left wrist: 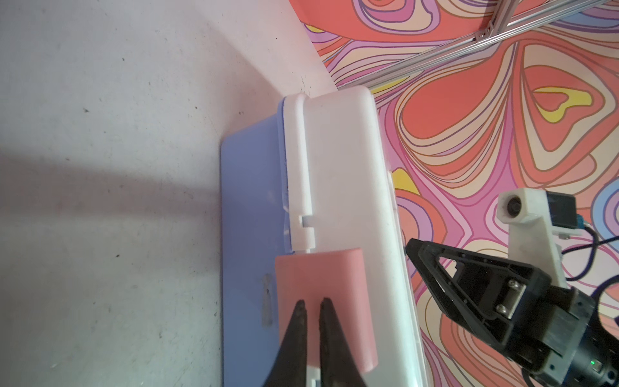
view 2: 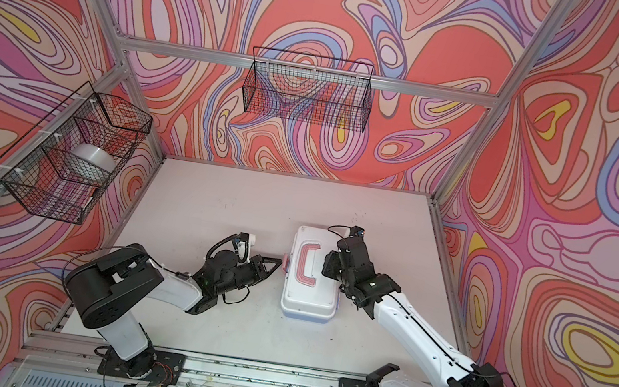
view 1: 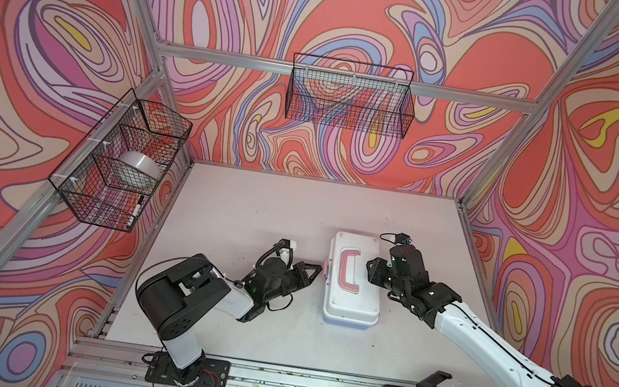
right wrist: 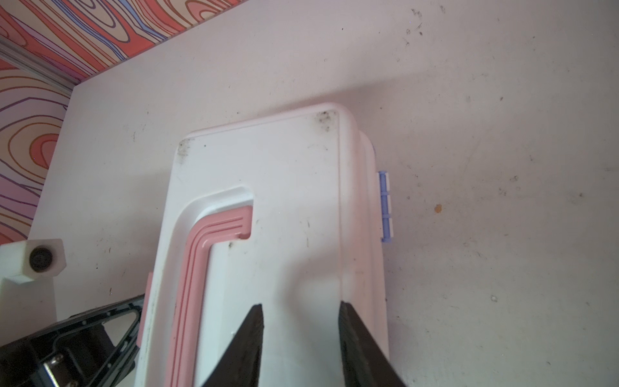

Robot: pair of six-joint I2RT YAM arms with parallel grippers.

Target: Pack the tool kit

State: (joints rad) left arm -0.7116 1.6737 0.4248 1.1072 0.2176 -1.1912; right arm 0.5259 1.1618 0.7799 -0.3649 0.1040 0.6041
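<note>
No text, label, brand or number can be read anywhere. The tool kit (right wrist: 284, 187) and its pink latch (left wrist: 321, 295) seem unmarked, as far as the soft focus shows.

The tool kit (view 1: 353, 290) lies on the worktop (view 1: 254, 215), right of the middle. The left end effector (left wrist: 313, 301) meets the latch (left wrist: 321, 284) on its left side; the right end effector (right wrist: 299, 306) sits over its lid. One basket (view 1: 350, 96) hangs behind, another (view 1: 123, 161) at the left.
</note>
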